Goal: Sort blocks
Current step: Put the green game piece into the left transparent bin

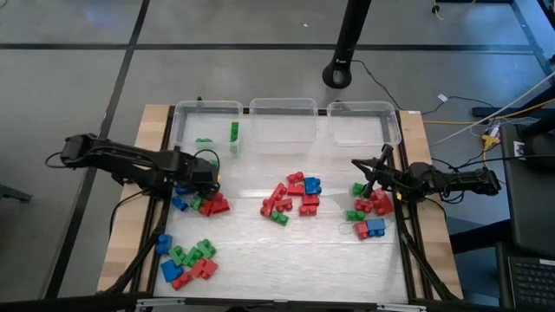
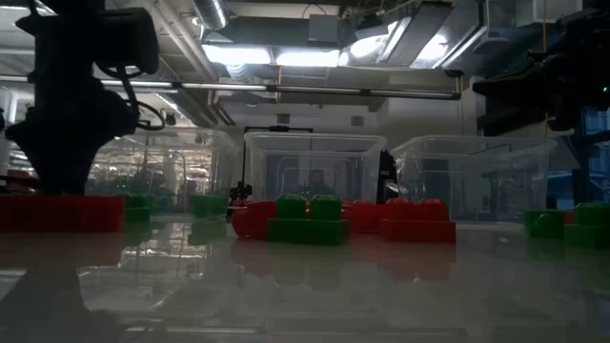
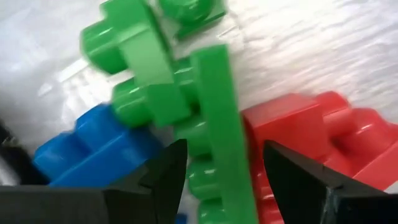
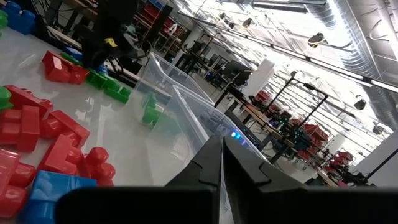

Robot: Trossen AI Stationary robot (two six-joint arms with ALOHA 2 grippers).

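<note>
— White tabletop (image 1: 286,251), blocks (image 1: 291,198) scattered in heaps before three clear bins (image 1: 282,118).
— Left gripper (image 3: 217,171) half-open, straddling a green brick (image 3: 214,124), not clamped. Looks light, rigid, slick; grip its flat sides. Right gripper (image 1: 382,159) shut, empty.

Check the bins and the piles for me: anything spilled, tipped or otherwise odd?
Nothing stands out. The three clear bins sit upright in a row, green blocks only in the left one. Loose blocks all lie on the table, none over its edge.
</note>
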